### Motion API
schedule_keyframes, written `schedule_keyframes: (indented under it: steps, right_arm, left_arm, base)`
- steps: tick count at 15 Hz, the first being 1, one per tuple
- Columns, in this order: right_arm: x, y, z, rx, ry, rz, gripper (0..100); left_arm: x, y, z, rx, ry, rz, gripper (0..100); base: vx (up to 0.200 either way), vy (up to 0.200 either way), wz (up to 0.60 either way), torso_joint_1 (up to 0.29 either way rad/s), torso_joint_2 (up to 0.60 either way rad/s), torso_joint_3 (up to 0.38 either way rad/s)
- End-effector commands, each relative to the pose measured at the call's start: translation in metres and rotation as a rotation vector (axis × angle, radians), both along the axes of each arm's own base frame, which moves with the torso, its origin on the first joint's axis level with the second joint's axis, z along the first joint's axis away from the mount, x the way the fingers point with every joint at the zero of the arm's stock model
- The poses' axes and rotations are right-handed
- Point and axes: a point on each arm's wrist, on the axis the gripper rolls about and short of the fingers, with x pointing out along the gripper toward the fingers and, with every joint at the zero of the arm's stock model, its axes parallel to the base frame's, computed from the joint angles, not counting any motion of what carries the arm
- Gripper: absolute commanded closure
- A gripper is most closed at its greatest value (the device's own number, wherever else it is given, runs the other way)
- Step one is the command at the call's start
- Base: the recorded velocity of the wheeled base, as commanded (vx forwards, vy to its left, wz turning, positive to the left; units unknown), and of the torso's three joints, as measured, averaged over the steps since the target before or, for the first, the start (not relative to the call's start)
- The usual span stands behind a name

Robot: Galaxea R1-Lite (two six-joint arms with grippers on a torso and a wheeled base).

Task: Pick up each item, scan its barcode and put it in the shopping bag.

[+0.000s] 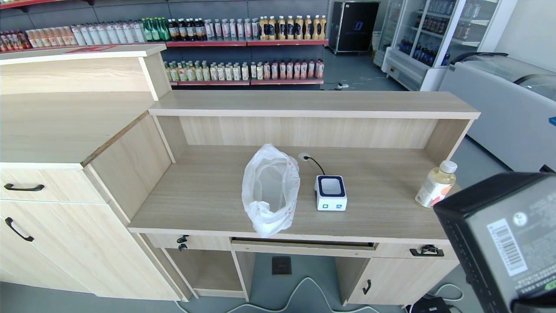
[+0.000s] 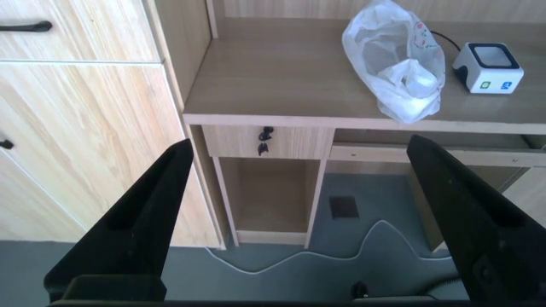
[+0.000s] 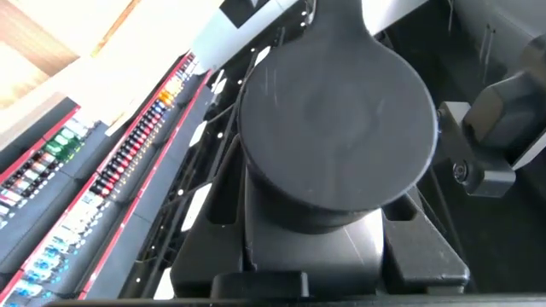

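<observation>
Fingers [image 2: 145, 213] of the left gripper [image 2: 299, 145] stand wide apart with nothing between them and touch nothing. The gripper hangs high in front of the counter [image 1: 204, 191], over the floor, facing the left drawer.

On the counter, left of the middle, the bag [image 1: 270, 191] lies slumped, white and thin. Its mouth gapes toward the front edge, and I cannot tell what it holds. Just right of it sits the scanner [image 1: 331, 192], white with a dark top, close to the bag but not touching it. Its cable runs to a hole at the back. Well apart, at the counter's right end, the bottle [image 1: 436, 184] stands upright, white-capped with pale yellow liquid.

The right arm [image 1: 499, 243] is near the bottle but apart from it. The right gripper [image 3: 320, 273] is partly closed on a black object.
</observation>
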Motion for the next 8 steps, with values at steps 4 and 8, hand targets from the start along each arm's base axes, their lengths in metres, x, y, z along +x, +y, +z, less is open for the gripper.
schedule_keyframes:
  steps: [4,8]
  right_arm:
    - [-0.0010,-0.0011,0.0010,0.007,0.017,-0.004,100]
    - [-0.0029,-0.0017,0.0014,0.010,0.011,0.001,100]
  left_arm:
    - [0.0000,0.0000,0.0000,0.000,0.000,0.000,0]
    - [0.0000,0.0000,0.0000,0.000,0.000,0.000,0]
  base:
    - [0.000,0.000,0.00,0.000,0.00,0.000]
    - [0.000,0.000,0.00,0.000,0.00,0.000]
